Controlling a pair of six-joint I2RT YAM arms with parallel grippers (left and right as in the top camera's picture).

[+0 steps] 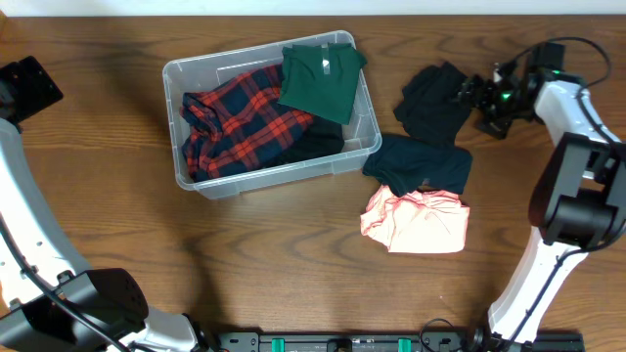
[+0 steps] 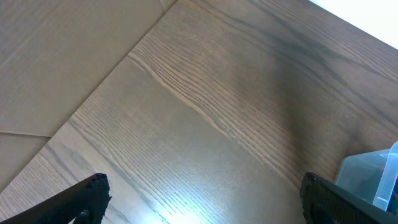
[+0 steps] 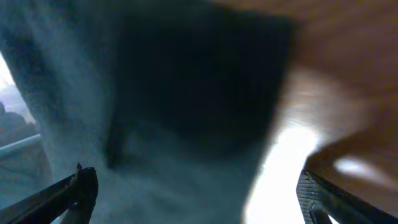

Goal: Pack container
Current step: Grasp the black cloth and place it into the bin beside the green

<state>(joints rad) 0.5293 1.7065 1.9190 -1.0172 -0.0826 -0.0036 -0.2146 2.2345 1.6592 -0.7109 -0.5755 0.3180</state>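
The clear plastic container point(image 1: 284, 174) sits at the table's middle left. It holds a red and blue plaid shirt point(image 1: 240, 122), a green shirt point(image 1: 321, 78) draped over its far right corner, and a dark garment under them. My right gripper point(image 1: 476, 95) is open at the right edge of a black garment point(image 1: 435, 103). In the right wrist view dark fabric point(image 3: 186, 93) fills the space ahead of the open fingers point(image 3: 199, 193). My left gripper point(image 1: 34, 88) is open and empty at the far left, over bare wood point(image 2: 205, 199). A container corner point(image 2: 373, 174) shows there.
A dark navy garment point(image 1: 421, 164) lies right of the container, and a pink garment point(image 1: 419, 220) lies just in front of it, partly under it. The right arm's base point(image 1: 577, 210) stands at the front edge, right of centre.
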